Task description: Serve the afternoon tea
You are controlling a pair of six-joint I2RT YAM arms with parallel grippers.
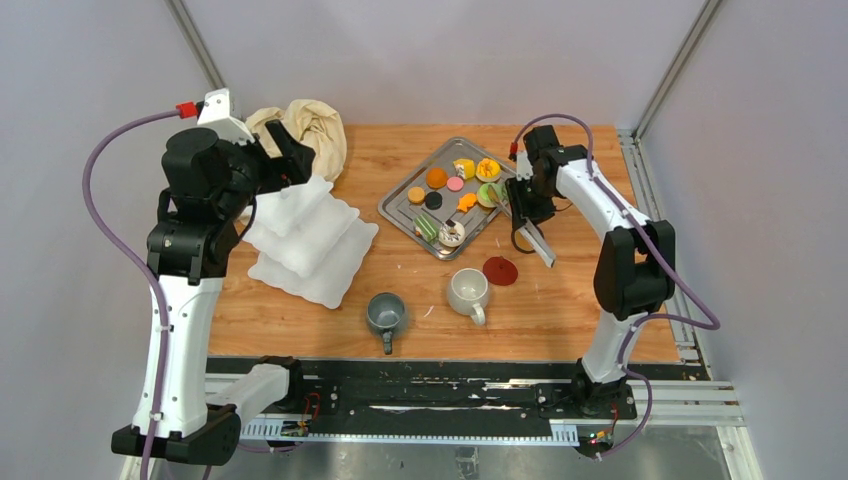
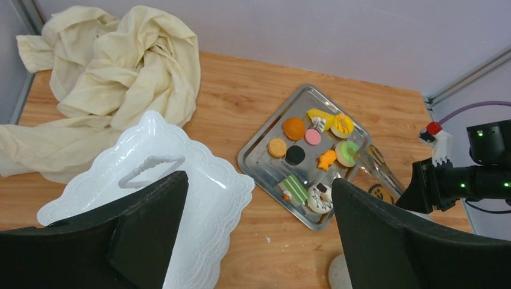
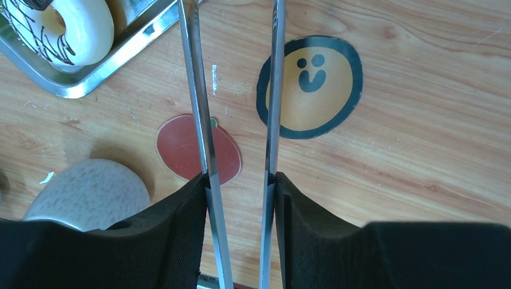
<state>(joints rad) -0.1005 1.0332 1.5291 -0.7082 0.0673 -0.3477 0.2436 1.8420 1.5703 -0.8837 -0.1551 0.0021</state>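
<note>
Right arm's fingers [image 3: 181, 235] clamped on the two blades of steel tongs [image 3: 199, 108], one blade against each inner pad. The blades run to the top edge of the wrist view, so their tips are out of frame there. Beneath them lie a red fruit-shaped sticker [image 3: 199, 147] and a yellow smiley sticker [image 3: 310, 84], both flat on the wooden counter [image 3: 422, 150].

Left arm's fingers [image 2: 150, 229] spread wide apart with nothing between them, raised over the white three-tier stand [image 2: 199, 174], which occupies the left of the overhead view. A beige cloth [image 2: 120, 72] is bunched at upper left, beside the stand.

The pastries are all in the rectangular steel tray [image 2: 259, 174], centre right of the left wrist view:
- green ring doughnut [image 2: 346, 152], at the tray's right side, nearest the tongs
- orange round [image 2: 294, 127]
- pink disc [image 2: 312, 136]
- yellow piece [image 2: 341, 124]
- green striped slice [image 2: 294, 188]
- white doughnut with dark stripes [image 3: 72, 27], in the tray's lowest corner

Grey mug [image 1: 386, 313] and white mug [image 1: 467, 290] stand upright side by side, apart, on the counter below the tray in the overhead view. The red sticker lies just right of the white mug.
</note>
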